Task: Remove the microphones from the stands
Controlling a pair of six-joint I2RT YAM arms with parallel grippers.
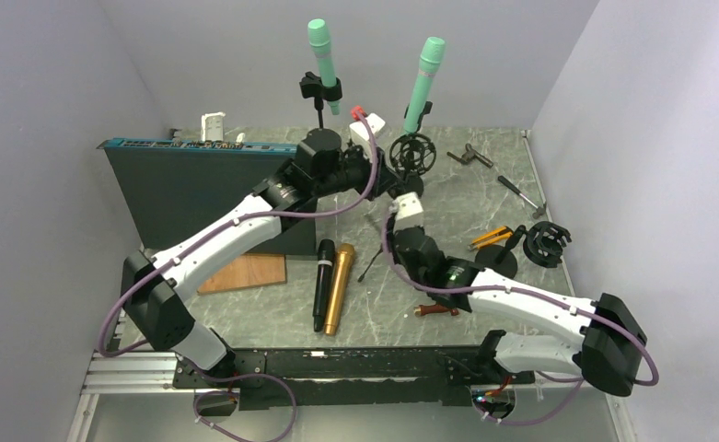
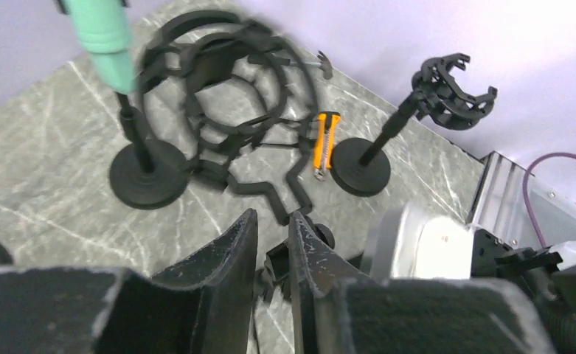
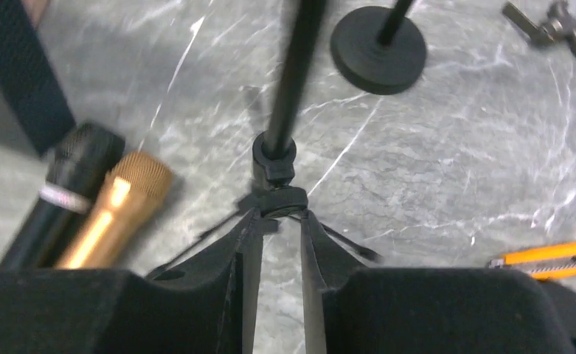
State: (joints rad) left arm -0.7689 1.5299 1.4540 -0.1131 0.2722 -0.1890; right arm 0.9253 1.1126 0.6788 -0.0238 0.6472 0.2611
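A green microphone (image 1: 424,81) stands tilted behind an empty black shock mount (image 1: 415,152) on top of a thin tripod stand (image 1: 374,262). My left gripper (image 1: 385,175) (image 2: 273,215) is just below the mount. It is shut on a black joint of the stand (image 2: 279,262). Low on the stand, my right gripper (image 1: 390,238) (image 3: 279,212) is shut, its tips pinching the hub (image 3: 281,200) where the legs meet the pole. In the left wrist view the mount's rings (image 2: 226,81) are blurred, and a green microphone body (image 2: 104,37) shows at the top left.
Another green microphone (image 1: 323,53) sits in a clip on a round-based stand (image 2: 148,173) at the back. An empty shock-mount stand (image 1: 549,244), an orange knife (image 1: 492,238) and tools (image 1: 470,157) lie right. A black microphone (image 1: 322,284) and a gold one (image 1: 339,287) lie left, by a dark case (image 1: 199,189).
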